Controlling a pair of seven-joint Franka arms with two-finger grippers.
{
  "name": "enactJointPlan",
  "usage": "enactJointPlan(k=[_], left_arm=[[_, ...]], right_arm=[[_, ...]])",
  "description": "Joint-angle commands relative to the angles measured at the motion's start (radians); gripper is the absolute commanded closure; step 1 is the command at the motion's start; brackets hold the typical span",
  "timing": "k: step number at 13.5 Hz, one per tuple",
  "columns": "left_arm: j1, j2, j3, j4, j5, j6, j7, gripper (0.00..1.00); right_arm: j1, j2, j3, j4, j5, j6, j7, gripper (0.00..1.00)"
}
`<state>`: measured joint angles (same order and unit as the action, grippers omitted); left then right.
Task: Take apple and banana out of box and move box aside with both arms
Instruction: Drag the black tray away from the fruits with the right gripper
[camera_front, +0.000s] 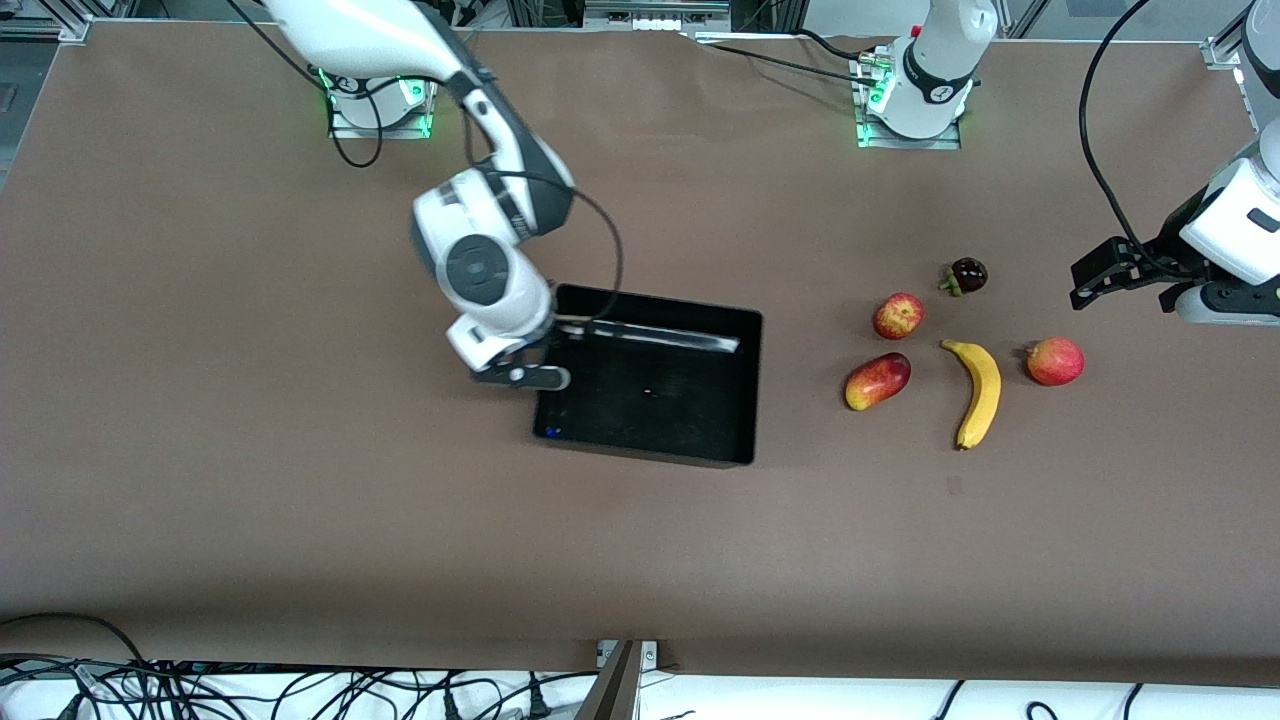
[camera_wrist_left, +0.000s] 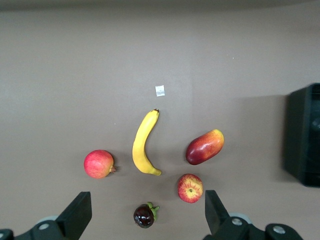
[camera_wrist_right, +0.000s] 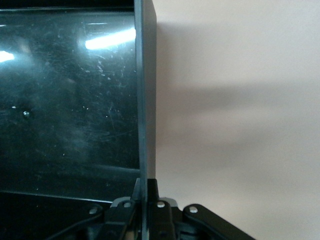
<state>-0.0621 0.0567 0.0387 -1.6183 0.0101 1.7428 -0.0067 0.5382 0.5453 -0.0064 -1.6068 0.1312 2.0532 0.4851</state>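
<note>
Box wall in right gripper (pinched)

— What is the box like where my right claw pinches its wall?
— Glossy black plastic, finely scratched, throwing back the lamps.
— And the surface?
— Matt brown, smooth. My arms' white shells look like glossy plastic; the banana has smooth skin.
</note>
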Motion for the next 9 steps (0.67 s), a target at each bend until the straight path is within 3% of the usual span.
enactJointPlan(k=[1,3,9], left_arm=[[-0.005,0.015,0.003,0.032,0.007,-0.025,-0.007,0.0],[-0.005,0.015,0.001,0.032,0.008,-0.025,-0.007,0.0],[-0.005,0.014,0.001,0.034,0.008,-0.025,-0.01,0.0]], right_arm=[[-0.134,-0.134,-0.001,-0.073,0.005,-0.083,-0.297,1.0],[-0.225,-0.185,-0.024,-0.119,0.005,-0.111,-0.487,1.0],[-0.336,-0.186,-0.21,-0.278,-0.007,-0.036,-0.687,1.0]])
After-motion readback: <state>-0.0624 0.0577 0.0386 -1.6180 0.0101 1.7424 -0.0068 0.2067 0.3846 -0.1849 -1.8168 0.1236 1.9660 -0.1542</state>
